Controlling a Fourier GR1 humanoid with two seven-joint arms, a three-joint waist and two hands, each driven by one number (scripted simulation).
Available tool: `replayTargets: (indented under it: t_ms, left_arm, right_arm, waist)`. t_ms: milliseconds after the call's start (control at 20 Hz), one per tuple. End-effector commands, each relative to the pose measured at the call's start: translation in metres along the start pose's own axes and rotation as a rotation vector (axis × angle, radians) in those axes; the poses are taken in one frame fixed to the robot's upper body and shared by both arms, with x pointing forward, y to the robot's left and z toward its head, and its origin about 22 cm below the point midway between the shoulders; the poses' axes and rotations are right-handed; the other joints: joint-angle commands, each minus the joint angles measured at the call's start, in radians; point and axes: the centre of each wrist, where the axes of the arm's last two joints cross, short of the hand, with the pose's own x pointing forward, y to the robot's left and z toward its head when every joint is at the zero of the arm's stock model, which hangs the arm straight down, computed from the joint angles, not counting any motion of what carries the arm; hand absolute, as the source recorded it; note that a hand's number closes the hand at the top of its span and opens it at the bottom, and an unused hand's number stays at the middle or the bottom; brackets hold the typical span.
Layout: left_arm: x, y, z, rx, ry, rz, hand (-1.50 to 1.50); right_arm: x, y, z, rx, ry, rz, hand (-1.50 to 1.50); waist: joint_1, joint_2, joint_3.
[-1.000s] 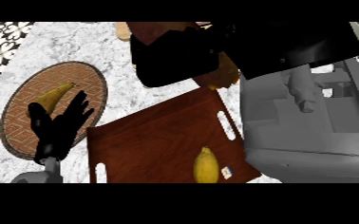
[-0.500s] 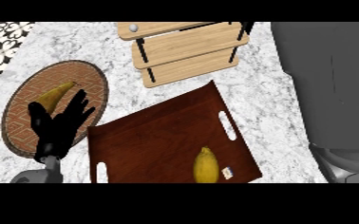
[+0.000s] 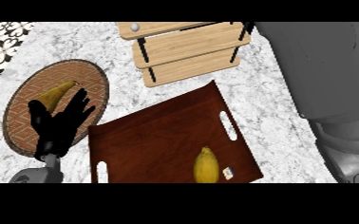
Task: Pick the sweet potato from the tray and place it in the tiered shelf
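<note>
One yellow oval sweet potato (image 3: 205, 166), glossy brown tray (image 3: 154, 137), slatted wooden shelf (image 3: 184, 50)

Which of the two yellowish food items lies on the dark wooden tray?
The plump yellow one near the tray's lower edge; the slimmer one lies on the round woven plate.

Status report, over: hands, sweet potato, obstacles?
Left hand open over woven plate. Right hand unseen. Sweet potato lies on tray. Tiered shelf unobstructed.

kitchen | marble counter (image 3: 280, 109) | wood tiered shelf (image 3: 184, 52) | tray (image 3: 154, 137) w/ food
</note>
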Motion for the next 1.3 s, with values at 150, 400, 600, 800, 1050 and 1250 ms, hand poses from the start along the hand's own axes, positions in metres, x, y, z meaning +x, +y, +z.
replayTargets:
  t_ms: [150,400,600,800,1050,1250]
  left_arm:
    - [-0.013,0.011,0.005,0.012,0.065,-0.014,0.0]
    - [-0.008,-0.007,-0.001,-0.007,0.068,0.005,0.0]
    - [-0.015,0.005,-0.003,-0.006,0.084,0.001,0.0]
    - [0.013,-0.009,-0.001,0.002,0.064,-0.021,0.0]
    - [-0.022,-0.012,-0.002,0.009,0.078,-0.003,0.0]
    - [-0.015,-0.016,-0.003,-0.008,0.069,0.002,0.0]
  right_arm:
    - [-0.015,0.005,-0.03,-0.006,0.022,0.023,1.5]
    - [-0.039,0.027,-0.04,-0.032,-0.007,0.017,1.5]
    - [-0.033,0.044,-0.039,-0.048,-0.044,-0.011,1.5]
    - [-0.04,0.04,-0.05,-0.026,-0.054,-0.005,1.5]
    - [-0.028,0.039,-0.05,0.003,-0.066,0.085,1.5]
    - [-0.044,0.034,-0.054,-0.074,0.028,-0.138,1.5]
  waist:
    - [0.007,0.005,-0.007]
    - [0.003,0.005,-0.006]
    - [-0.003,0.004,-0.006]
    - [0.005,0.005,-0.006]
    - [-0.004,0.003,-0.007]
    - [0.001,0.007,-0.006]
